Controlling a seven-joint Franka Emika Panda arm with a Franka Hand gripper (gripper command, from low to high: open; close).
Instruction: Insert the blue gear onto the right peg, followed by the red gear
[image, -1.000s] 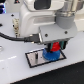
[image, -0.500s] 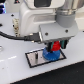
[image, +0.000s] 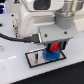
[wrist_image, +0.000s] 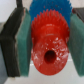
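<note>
holding the red gear (wrist_image: 47, 44) between my two green pads (wrist_image: 24, 46), my gripper (wrist_image: 47, 47) is closed snug on its sides. in the wrist view the red gear is closest to me. i can see its round middle hole, and the hole looks dark and empty, so i think no pin is through it yet.

just past the red gear sits the blue gear (wrist_image: 47, 9). its teeth stick out behind the red one. the blue gear is wider.

in the exterior view my gripper (image: 54, 48) hangs low over the pale plate (image: 34, 59) with the black frame. the red gear (image: 55, 46) is right above the blue gear (image: 51, 54), and the blue gear lies flat down on the plate. so i think the blue gear is already on the right peg. i cannot see the peg itself, because the gears and my fingers hide it.

i cannot tell if the red gear touches the blue one or floats just over it.

so the first half looks done. what is left is to slide the red gear down onto the same peg, on top of the blue gear, and then let go.
</note>
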